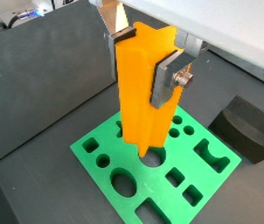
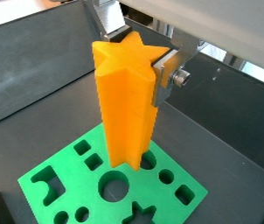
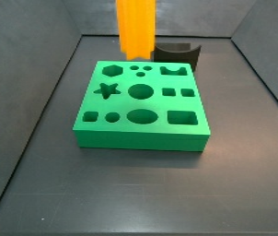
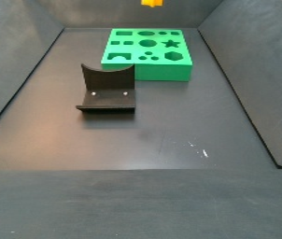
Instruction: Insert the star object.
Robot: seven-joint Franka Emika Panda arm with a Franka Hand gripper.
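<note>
My gripper [image 1: 146,61] is shut on the star object [image 1: 142,96], a long bright orange bar with a star-shaped end, and holds it upright; both show in both wrist views [image 2: 135,54], bar [image 2: 125,105]. The bar hangs above the green block [image 1: 122,162] with shaped holes, its lower end over the block and outside any hole. The block's star hole shows in both side views [image 3: 106,89] [image 4: 171,42] and in a wrist view [image 2: 142,213]. In the side views only the bar's lower part shows [image 3: 135,28] [image 4: 152,3]; the gripper is out of frame.
The dark fixture with a curved top [image 4: 106,89] stands on the floor beside the block, also in view behind it [image 3: 176,53] and in a wrist view [image 1: 249,127]. Dark walls [image 3: 37,83] enclose the floor.
</note>
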